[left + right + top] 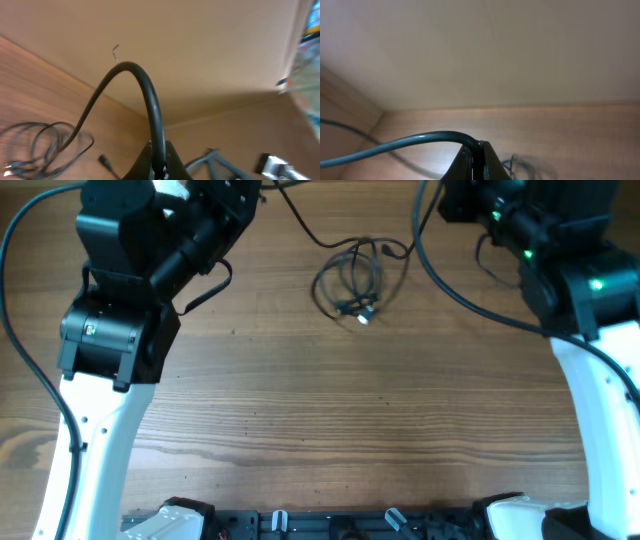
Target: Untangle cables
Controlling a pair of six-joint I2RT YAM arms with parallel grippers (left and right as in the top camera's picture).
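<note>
The cables [355, 280] lie as a loose bundle of thin black loops on the wooden table [320, 410], far centre, with a silvery tip [365, 317] at the near side. In the left wrist view the cables [37, 145] sit low left, with a small plug end [105, 161] beside them. They show as a blur [520, 165] in the right wrist view. My left gripper [159, 167] is shut and holds a cable. My right gripper [476, 162] is shut too and holds a cable. Both stay apart from the bundle, and the held cable arches from each.
The left arm [150, 270] fills the far left and the right arm [560, 260] the far right. A thick arm wire [470, 295] sweeps over the table right of the bundle. A beige wall [200, 50] backs the table. A grey frame [215, 160] stands by the left gripper.
</note>
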